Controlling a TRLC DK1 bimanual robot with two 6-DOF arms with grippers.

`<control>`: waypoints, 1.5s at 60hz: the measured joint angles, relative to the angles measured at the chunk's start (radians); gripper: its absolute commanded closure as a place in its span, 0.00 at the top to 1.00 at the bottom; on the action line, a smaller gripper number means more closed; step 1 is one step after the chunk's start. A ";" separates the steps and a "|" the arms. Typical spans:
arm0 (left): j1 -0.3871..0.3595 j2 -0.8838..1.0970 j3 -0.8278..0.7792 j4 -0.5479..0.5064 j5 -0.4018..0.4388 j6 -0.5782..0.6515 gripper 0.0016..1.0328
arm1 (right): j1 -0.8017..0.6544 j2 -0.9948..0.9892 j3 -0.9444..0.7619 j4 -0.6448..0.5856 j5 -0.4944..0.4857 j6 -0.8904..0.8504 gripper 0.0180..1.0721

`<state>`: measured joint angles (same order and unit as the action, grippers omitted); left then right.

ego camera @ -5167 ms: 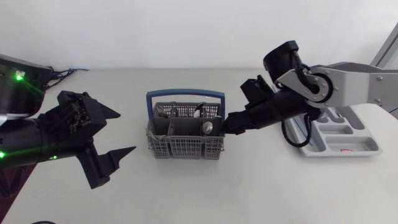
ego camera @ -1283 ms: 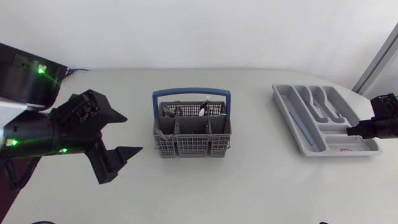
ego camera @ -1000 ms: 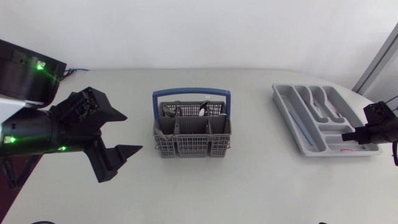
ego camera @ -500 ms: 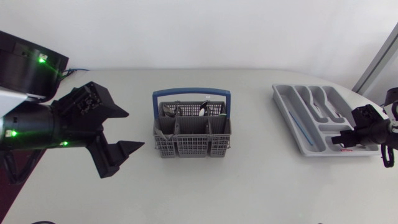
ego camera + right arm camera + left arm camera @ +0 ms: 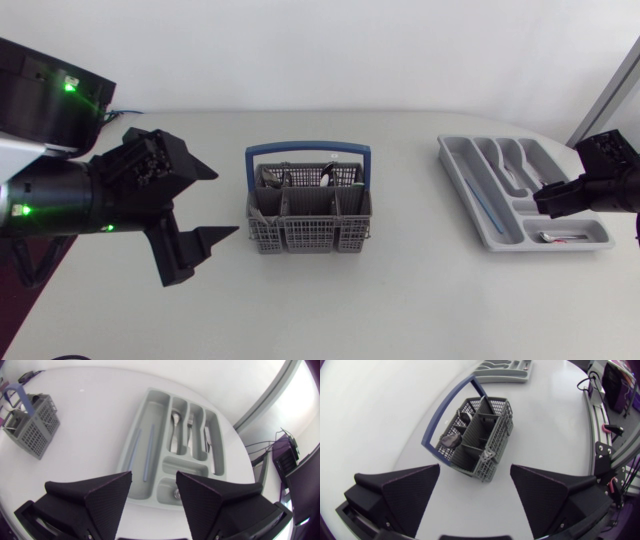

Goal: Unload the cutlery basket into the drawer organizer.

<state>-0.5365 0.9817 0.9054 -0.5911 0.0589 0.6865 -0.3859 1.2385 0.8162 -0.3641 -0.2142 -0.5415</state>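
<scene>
The grey cutlery basket (image 5: 308,232) with a blue handle (image 5: 308,148) stands mid-table, with spoon heads (image 5: 322,178) showing in its back compartments. My left gripper (image 5: 225,202) hovers open just left of it; in the left wrist view the basket (image 5: 497,442) lies ahead of the spread fingers (image 5: 410,492). The grey drawer organizer (image 5: 465,195) sits at the right and holds a spoon, a fork, a knife and two blue sticks (image 5: 148,452). A small spoon (image 5: 176,492) lies in its small front compartment. My right gripper (image 5: 548,200) hangs open and empty above the organizer (image 5: 137,435).
The basket (image 5: 32,435) is well away from the organizer, with bare white table between them. The table's rounded right edge runs close behind the organizer. The right arm comes in from the right edge over the organizer's end.
My right gripper has opened and risen over the organizer, and a small spoon now lies in the front compartment. The left gripper has edged slightly toward the basket.
</scene>
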 measured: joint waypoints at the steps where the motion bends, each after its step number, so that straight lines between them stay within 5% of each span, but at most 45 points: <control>1: -0.004 0.000 0.000 -0.002 0.000 0.008 0.95 | 0.013 -0.013 -0.003 -0.009 -0.002 0.003 0.65; 22: -0.018 -0.005 0.000 -0.001 0.063 0.178 0.93 | 0.389 -0.212 -0.053 -0.120 -0.024 0.121 0.65; 38: 0.040 0.093 0.005 -0.003 0.146 0.293 0.89 | 0.739 -0.223 -0.052 -0.126 0.091 0.250 0.65; 56: 0.105 0.235 0.085 -0.010 0.223 0.402 0.83 | 0.901 -0.121 -0.029 -0.079 0.138 0.312 0.65; 74: 0.147 0.381 0.151 -0.066 0.344 0.503 0.56 | 0.954 0.002 -0.006 -0.017 0.159 0.328 0.65; 90: 0.176 0.459 0.232 -0.106 0.414 0.557 0.21 | 0.954 0.065 -0.005 0.013 0.160 0.329 0.65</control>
<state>-0.3607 1.4406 1.1378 -0.6971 0.4725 1.2434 0.5686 1.3033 0.8108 -0.3508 -0.0544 -0.2123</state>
